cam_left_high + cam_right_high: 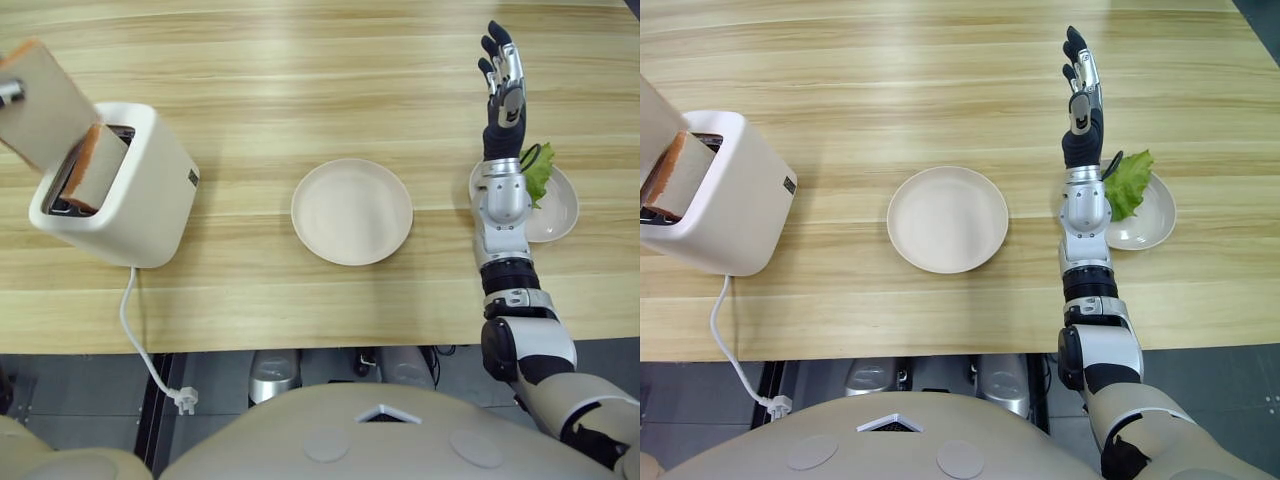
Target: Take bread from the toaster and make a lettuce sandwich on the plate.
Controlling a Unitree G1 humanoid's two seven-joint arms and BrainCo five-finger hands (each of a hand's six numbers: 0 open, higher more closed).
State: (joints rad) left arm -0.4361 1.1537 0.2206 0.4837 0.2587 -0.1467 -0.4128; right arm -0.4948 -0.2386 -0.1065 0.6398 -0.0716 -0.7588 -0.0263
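My left hand [8, 92] grips tan square bread slice [45, 105], held above white boxy toaster [120, 195], far left. Second slice [95, 165] in slot. My right hand [505, 85] flat, holding nothing, by green lettuce leaf [540, 170]. Step, I think: bread out. Next: carry slice right onto round cream plate [352, 211], lay it down gently.

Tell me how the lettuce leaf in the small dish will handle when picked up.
The lettuce leaf looks thin and ruffled, so probably floppy and very light. Its edge overhangs the small dish, so a pinch there seems possible, though it may tear.
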